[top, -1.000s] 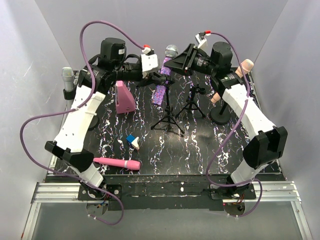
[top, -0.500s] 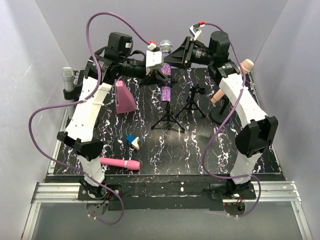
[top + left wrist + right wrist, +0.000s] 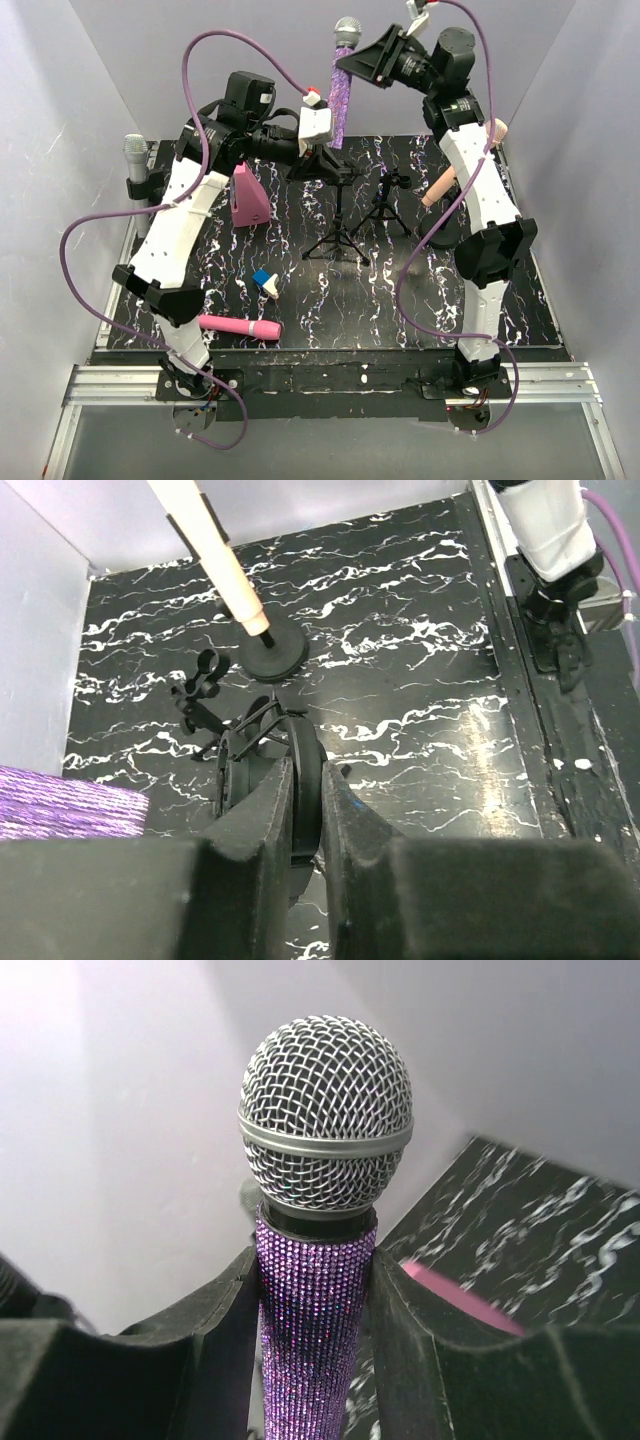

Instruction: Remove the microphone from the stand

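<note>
A purple glitter microphone with a silver mesh head hangs in the air, high above the black tripod stand and clear of it. My right gripper is shut on its body just below the head; the right wrist view shows the microphone between my pads. My left gripper is shut on the stand's black clip ring at the top of the tripod. A strip of the purple microphone shows at the left edge of the left wrist view.
A second small black tripod stands right of the first. A peach microphone sits on a round-base stand at the right. A silver microphone is held in a stand at the left. A pink wedge, a pink microphone and a small blue-white block lie on the mat.
My right gripper has lifted the purple microphone up and out of the stand's clip. My left gripper has stayed on the clip, shifting slightly right.
</note>
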